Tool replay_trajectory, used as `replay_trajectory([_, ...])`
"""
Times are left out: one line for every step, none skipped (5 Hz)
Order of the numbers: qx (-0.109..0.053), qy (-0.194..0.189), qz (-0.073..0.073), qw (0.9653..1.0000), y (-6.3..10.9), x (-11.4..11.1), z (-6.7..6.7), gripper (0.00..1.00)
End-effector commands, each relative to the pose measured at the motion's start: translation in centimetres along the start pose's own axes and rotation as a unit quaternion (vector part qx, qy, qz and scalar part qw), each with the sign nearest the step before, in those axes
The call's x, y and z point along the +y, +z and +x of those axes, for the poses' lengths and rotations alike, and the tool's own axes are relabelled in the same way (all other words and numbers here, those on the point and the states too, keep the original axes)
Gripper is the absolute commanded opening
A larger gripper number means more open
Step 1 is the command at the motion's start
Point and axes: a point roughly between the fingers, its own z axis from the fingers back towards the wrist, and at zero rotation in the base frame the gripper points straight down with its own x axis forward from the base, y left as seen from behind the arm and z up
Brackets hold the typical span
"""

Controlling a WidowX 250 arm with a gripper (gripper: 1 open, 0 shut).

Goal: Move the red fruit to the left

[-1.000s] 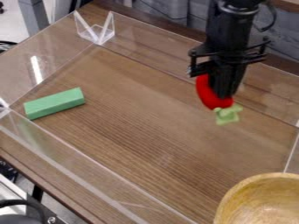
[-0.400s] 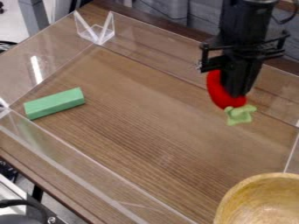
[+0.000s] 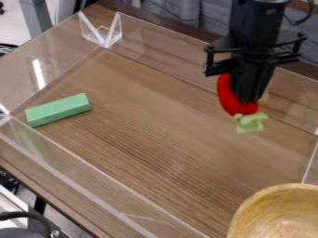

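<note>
Red and glossy, the small oval toy fruit [image 3: 229, 97] hangs clamped in the black gripper [image 3: 241, 100] above the right side of the wooden table [image 3: 149, 130], its pale green leafy stem [image 3: 250, 122] pointing down. A flat green rectangular block [image 3: 59, 110] lies well apart at left.

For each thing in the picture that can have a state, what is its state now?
gripper: shut on the red fruit, pointing down.
red fruit: held above the table, green stem end lowest.
green block: lying flat on the table, at the left.
wooden bowl: upright at the lower right; visible part of the inside empty.
</note>
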Motion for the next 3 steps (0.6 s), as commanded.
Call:
replay_trajectory([-0.01, -0.01, -0.015, 0.9998, 0.2, -0.3, 0.5, 0.0])
replay_trajectory([-0.011, -0.032, -0.014, 0.9993, 0.0, -0.8, 0.2, 0.0])
replay_trajectory([-0.011, -0.049, -0.015, 0.9986, 0.1, -1.4, -0.1, 0.0])
